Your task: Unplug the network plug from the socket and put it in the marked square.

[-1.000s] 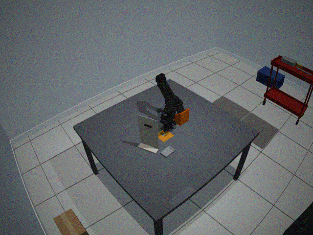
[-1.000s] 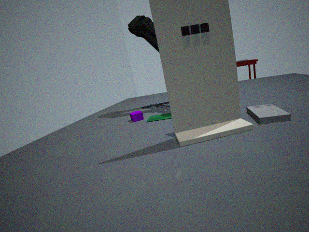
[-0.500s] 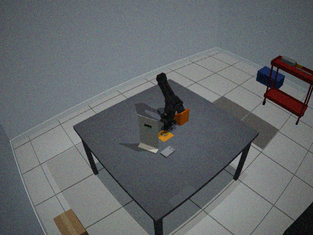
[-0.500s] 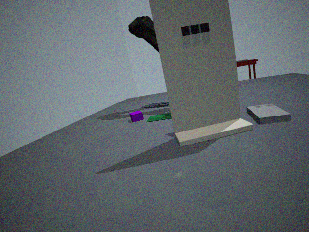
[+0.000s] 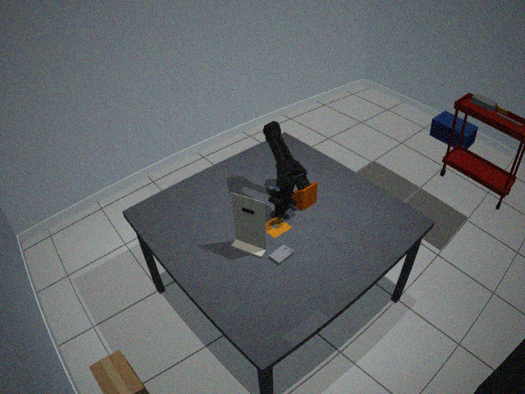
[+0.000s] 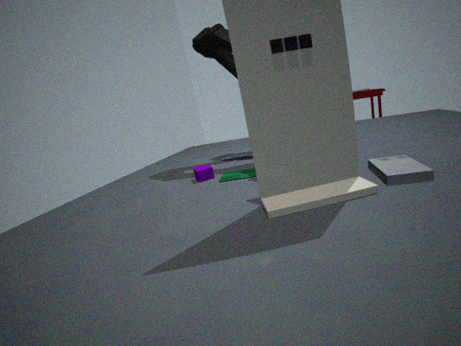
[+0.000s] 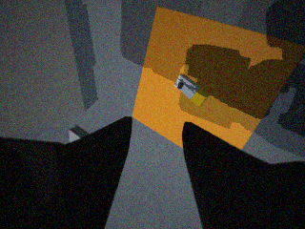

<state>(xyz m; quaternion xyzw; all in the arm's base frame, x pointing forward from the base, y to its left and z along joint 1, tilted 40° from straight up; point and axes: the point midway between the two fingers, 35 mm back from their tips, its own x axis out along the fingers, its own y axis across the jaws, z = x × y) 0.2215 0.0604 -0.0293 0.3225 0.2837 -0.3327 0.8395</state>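
Note:
The plug (image 7: 186,86) (image 5: 275,225), grey-white with a yellow end, lies on the orange marked square (image 7: 159,95) (image 5: 283,231), within its outline in the wrist view. My gripper (image 7: 157,126) (image 5: 280,216) is part open, with nothing between its fingers. It hangs above the table near the square, clear of the plug in the wrist view. The upright beige panel (image 5: 250,224) (image 6: 297,126) (image 7: 33,62) stands beside the square; the exterior view shows its dark openings but hides the gripper and plug behind it. The plug's tab is too small to make out.
A flat grey block (image 5: 281,254) (image 6: 400,167) lies beside the panel's foot. An orange board (image 5: 306,196) stands close to the arm. A purple block (image 6: 204,173) and a flat green piece (image 6: 238,175) lie behind the panel in the exterior view.

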